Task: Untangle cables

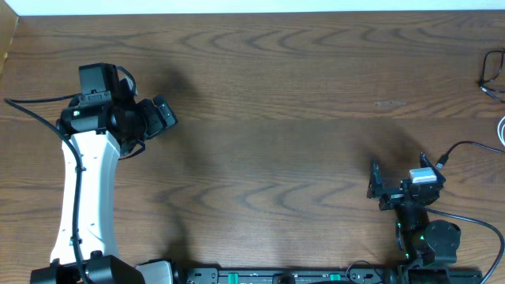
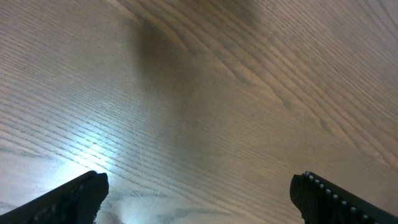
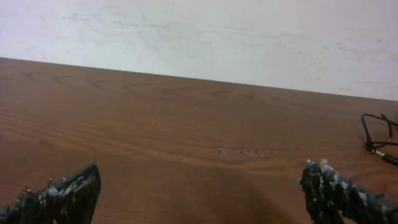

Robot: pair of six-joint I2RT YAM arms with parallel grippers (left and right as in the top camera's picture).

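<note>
Only the overhead view shows both cables: the thin black cable (image 1: pixel 484 69) looped at the counter's (image 1: pixel 276 118) far right edge, and the thin white cable (image 1: pixel 502 132) curving just beside it (both cut off by the frame). My right wrist view catches only the black loop, ahead and to the right of my right end effector (image 3: pixel 199 193), well apart. My left end effector (image 2: pixel 199 205) faces only wood grain. Both are released, fingers spread wide, gripping nothing.

Brown wood-grain table (image 1: pixel 276 95), faint scuff (image 1: pixel 390 102) on its right half, carries a looped black cable (image 1: pixel 491 72) at its right edge and a white cable (image 1: pixel 502 128) nearer its front, both cut off by the frame.
</note>
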